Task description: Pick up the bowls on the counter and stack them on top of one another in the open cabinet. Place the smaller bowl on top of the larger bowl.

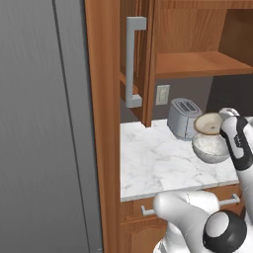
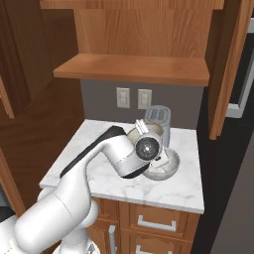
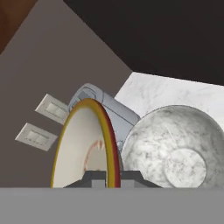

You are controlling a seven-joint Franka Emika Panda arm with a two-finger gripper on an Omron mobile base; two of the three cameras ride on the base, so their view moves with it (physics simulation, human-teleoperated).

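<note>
The gripper [image 3: 107, 177] pinches the rim of a bowl [image 3: 83, 148] between its fingertips, holding it on edge just in front of the toaster [image 1: 182, 117]. The second bowl [image 1: 210, 147] sits upright on the counter [image 1: 158, 163], touching or just beside the held one, also in front of the toaster. The arm reaches forward with the wrist rolled sideways. This looks like the first pick; next, lift clear and carry it up to the open cabinet's shelf [image 2: 131, 69] above the toaster.
</note>
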